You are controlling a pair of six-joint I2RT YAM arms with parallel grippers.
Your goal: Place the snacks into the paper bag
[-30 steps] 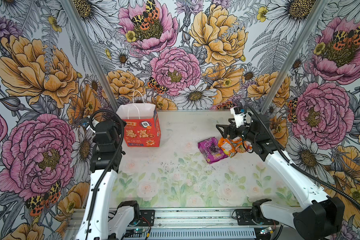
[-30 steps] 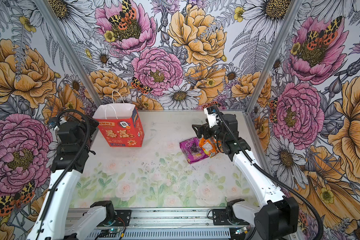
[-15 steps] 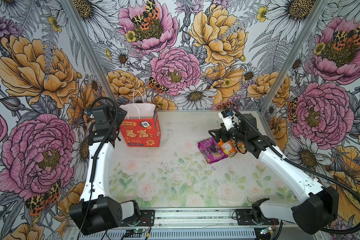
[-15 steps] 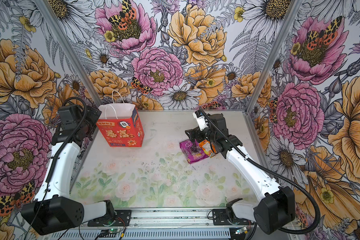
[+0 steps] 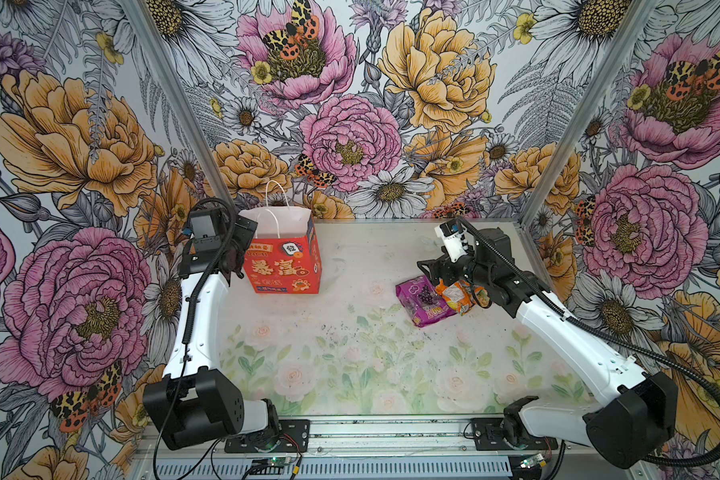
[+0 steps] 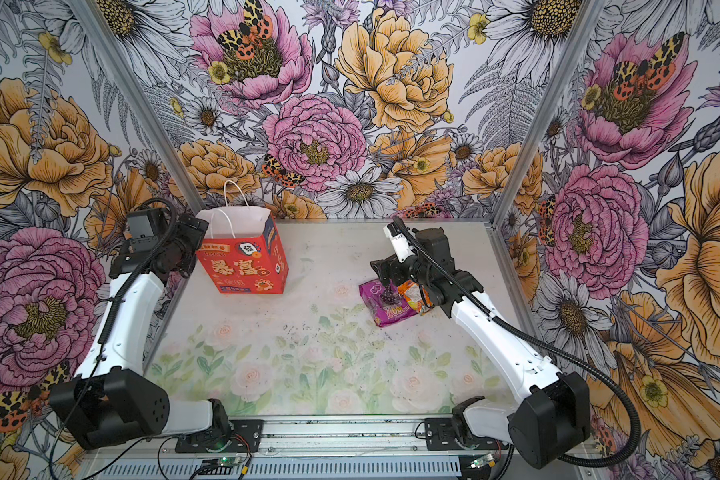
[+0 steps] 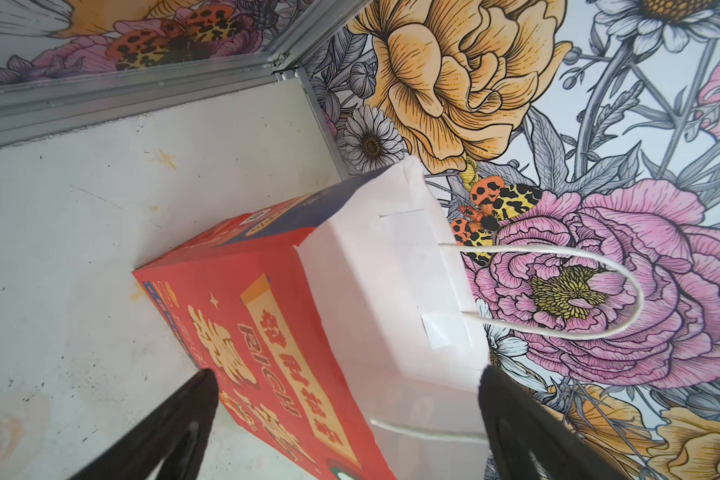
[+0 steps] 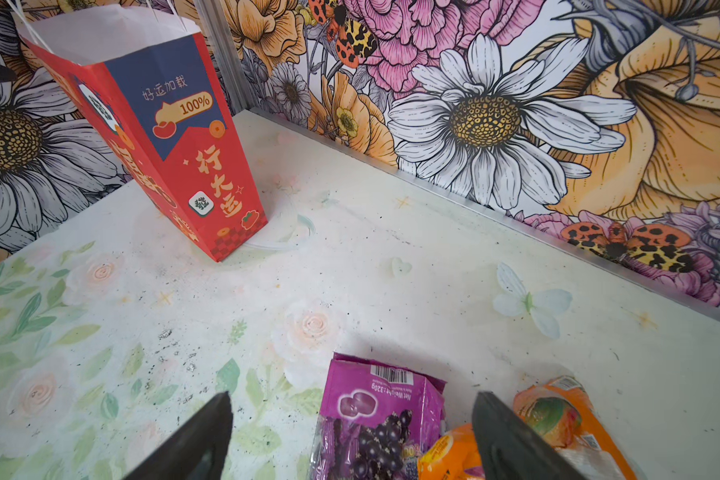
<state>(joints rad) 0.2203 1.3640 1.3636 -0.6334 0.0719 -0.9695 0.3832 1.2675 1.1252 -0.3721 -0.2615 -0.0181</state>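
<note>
Nothing's bagged yet, as far as I can see. The bag (image 5: 283,262) stands upright at about 10 o'clock on the tabletop (image 5: 350,353). Its mouth is open and only white lining shows, but its floor is hidden. The purple packet (image 5: 422,301) and the orange packets (image 5: 458,295) lie touching near 3 o'clock. I can't count the orange ones. The right claw (image 8: 352,397) hangs over the purple packet, jaws apart, holding nothing. The left claw (image 7: 348,374) sits at the bag's 9 o'clock, jaws wide apart and empty. So all the snacks are left to do.
</note>
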